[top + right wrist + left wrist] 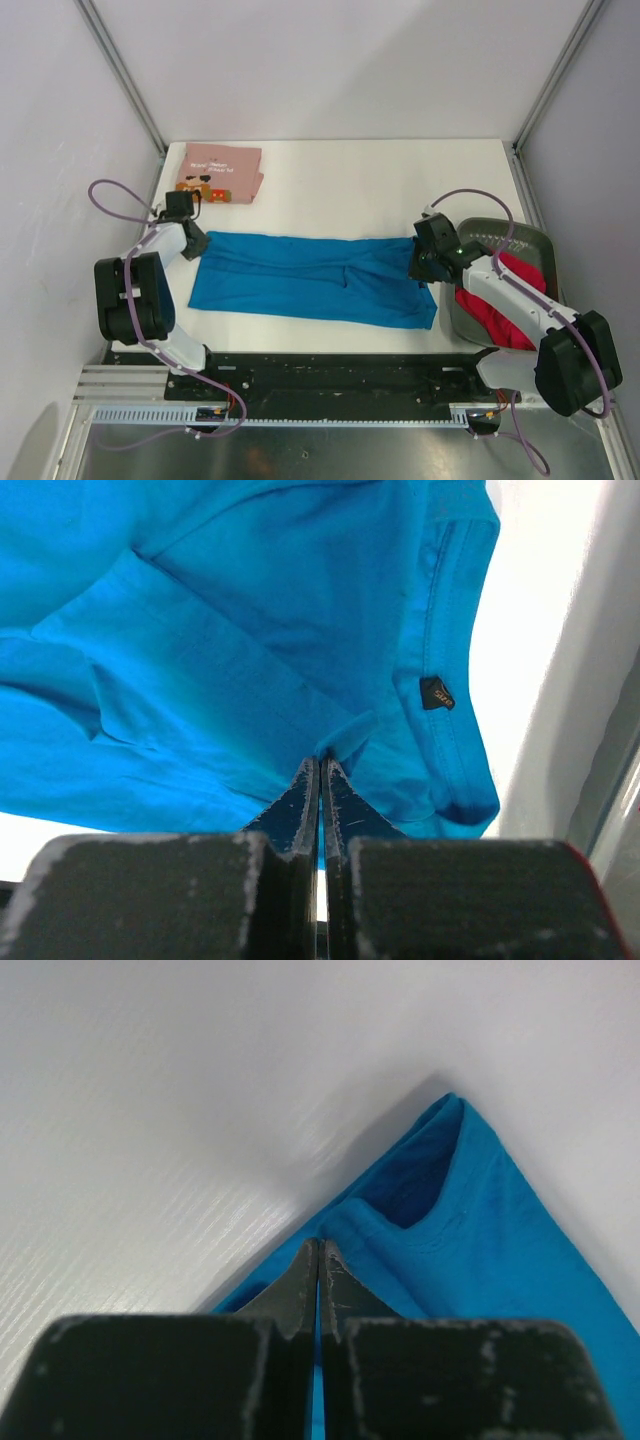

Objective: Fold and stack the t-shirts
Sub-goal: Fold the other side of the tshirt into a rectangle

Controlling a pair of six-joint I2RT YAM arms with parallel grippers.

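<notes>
The bright blue t-shirt (310,278) lies stretched out as a long band across the middle of the white table. My left gripper (197,245) is shut on its far left corner; the pinched blue cloth (470,1230) shows in the left wrist view around the gripper (319,1250). My right gripper (422,268) is shut on the shirt's right end; the right wrist view shows the gripper (320,768) pinching a fold of blue cloth (230,630). The pink printed t-shirt (221,171) lies folded at the far left. The red t-shirt (505,305) lies in the basket.
The dark grey plastic basket (535,240) stands at the right edge of the table, under my right arm. White walls with metal frame posts enclose the table. A black rail with the arm bases runs along the near edge.
</notes>
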